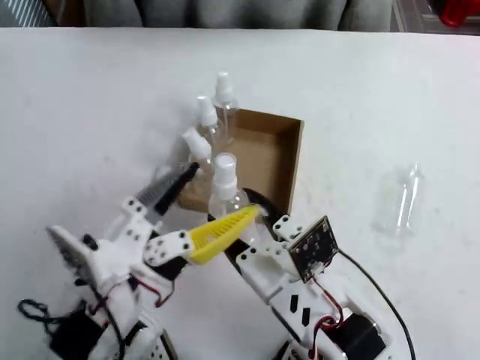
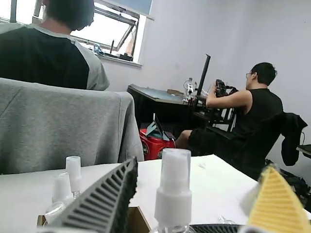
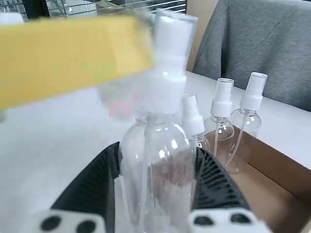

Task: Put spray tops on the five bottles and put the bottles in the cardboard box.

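Observation:
A clear bottle (image 1: pixel 229 201) with a white spray top (image 1: pixel 225 171) stands upright at the front edge of the cardboard box (image 1: pixel 274 161). My right gripper (image 1: pixel 251 214) is shut on its body; the black fingers (image 3: pixel 95 187) press both sides of the bottle (image 3: pixel 155 155). My left gripper (image 1: pixel 223 191) is open, its black finger (image 2: pixel 107 199) and yellow finger (image 2: pixel 277 204) on either side of the spray top (image 2: pixel 173 187) without touching it. Three capped bottles (image 1: pixel 204 112) stand along the box's left wall, seemingly inside. One uncapped clear bottle (image 1: pixel 401 199) lies on the table to the right.
The white table (image 1: pixel 90 97) has open room to the left and behind the box. Grey chair backs (image 2: pixel 63 126) stand beyond the far edge. A black cable (image 1: pixel 379 289) runs by the right arm's base.

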Available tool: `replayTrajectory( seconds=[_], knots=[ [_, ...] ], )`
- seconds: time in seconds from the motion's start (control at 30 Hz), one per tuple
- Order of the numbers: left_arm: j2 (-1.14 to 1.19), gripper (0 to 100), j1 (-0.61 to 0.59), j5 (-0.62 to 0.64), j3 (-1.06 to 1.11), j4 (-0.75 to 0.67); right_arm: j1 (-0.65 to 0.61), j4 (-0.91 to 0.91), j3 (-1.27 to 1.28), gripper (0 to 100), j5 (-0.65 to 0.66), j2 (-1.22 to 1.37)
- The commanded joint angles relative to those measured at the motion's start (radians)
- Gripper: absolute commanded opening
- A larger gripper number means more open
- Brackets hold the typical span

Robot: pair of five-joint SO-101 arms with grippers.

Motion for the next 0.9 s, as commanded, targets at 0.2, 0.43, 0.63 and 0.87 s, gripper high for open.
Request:
replayTrajectory(
  seconds=[0.2,0.43,0.63,0.87],
  knots=[
    [0.001,36,-0.024,0.002,-0.284,0.338,0.054,-0.005,-0.009,1.5,0.006,0.008],
    [0.001,26,-0.024,0.009,-0.264,0.407,0.17,-0.033,-0.009,1.5,-0.051,0.01],
    [0.001,7,-0.015,0.006,-0.17,0.341,0.283,-0.094,-0.009,1.5,-0.1,0.012],
    [0.001,3,0.015,0.002,-0.104,0.331,0.317,-0.228,-0.008,1.5,-0.101,0.013]
  ],
)
